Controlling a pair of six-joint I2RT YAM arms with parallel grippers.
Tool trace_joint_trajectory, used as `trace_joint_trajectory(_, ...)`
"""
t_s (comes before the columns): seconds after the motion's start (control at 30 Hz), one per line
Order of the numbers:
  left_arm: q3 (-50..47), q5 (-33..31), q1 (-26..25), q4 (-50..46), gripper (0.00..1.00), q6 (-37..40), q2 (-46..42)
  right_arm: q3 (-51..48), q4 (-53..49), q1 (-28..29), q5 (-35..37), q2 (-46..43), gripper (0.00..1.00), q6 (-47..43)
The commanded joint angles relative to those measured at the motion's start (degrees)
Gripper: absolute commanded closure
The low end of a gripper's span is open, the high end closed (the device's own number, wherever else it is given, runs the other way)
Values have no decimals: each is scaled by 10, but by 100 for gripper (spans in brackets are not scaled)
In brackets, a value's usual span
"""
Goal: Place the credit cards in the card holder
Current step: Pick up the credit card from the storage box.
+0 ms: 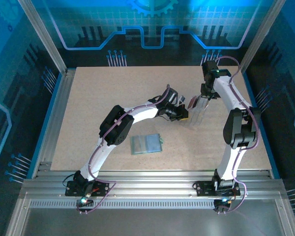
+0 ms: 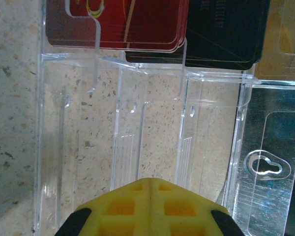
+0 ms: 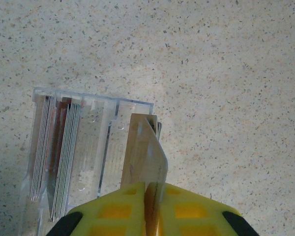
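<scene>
The grey-green card holder (image 1: pixel 146 144) lies flat on the table (image 1: pixel 88 98), back toward the arm bases from both claws and well apart from them. The left gripper (image 2: pixel 151 189) has its yellow pads pressed together on nothing; just ahead of its tips lies a clear plastic card rack (image 2: pixel 152 123), with red credit cards (image 2: pixel 118 24) and black credit cards (image 2: pixel 221 29) at its far end. The right gripper (image 3: pixel 151 191) pinches a tan credit card (image 3: pixel 145 152) by its near edge, the card's far end at the rack's rightmost slot.
</scene>
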Motion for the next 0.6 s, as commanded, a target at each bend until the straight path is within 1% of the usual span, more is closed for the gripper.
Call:
trace_joint_trajectory(0.0, -33, -62, 13, -72, 97, -4, 45, 18, -31, 6, 23, -11, 89, -8)
trace_joint_trajectory(0.17, -33, -61, 13, -72, 97, -4, 45, 22, -34, 10, 24, -11, 91, -9)
trace_joint_trajectory(0.4, -38, -56, 13, -68, 97, -4, 31, 37, -36, 15, 18, -10, 100, -11)
trace_joint_trajectory(0.57, -42, -53, 13, -65, 97, -3, 18, 48, -38, 19, 10, -4, 100, -13)
